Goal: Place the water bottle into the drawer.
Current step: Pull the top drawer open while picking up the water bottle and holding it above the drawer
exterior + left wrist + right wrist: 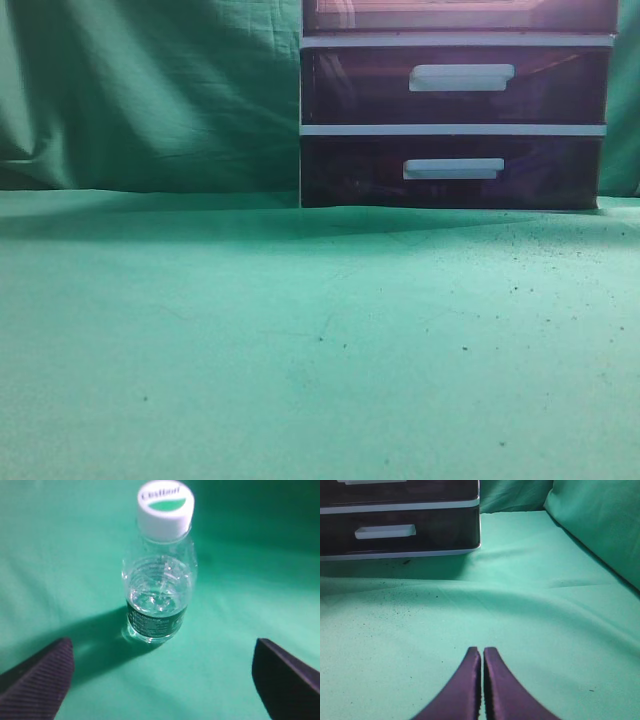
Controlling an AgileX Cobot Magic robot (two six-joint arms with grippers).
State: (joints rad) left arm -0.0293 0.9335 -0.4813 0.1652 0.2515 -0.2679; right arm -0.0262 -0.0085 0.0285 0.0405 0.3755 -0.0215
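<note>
the water bottle (pixel 159 580) stood upright on the green cloth (pixel 60 555), seen from above and in front in the left wrist view; it was not seen in the exterior view. clear thin plastic, white cap (pixel 166 509), dark green label band low on the body, water inside, though the fill level could not be read. it was judged light to moderate in weight, smooth and a bit slippery, with a wall likely to dent under a hard squeeze. the best hold was judged to be across the mid body, above the label, not on the cap.

the left gripper (pixel 162 680) was spread wide, holding nothing, its two dark fingers (pixel 40 680) low in the frame on either side. the bottle was ahead of the jaws, near the centre line and slightly toward the left finger, not yet between them and touching neither.

the right gripper (pixel 482 690) was pressed together on nothing, hovering over bare cloth, with the drawer unit (pixel 400 520) well ahead.

the drawer (pixel 460 14), the pinkish top one, showed only at the top edge of the exterior view; open or closed could not be told.
</note>
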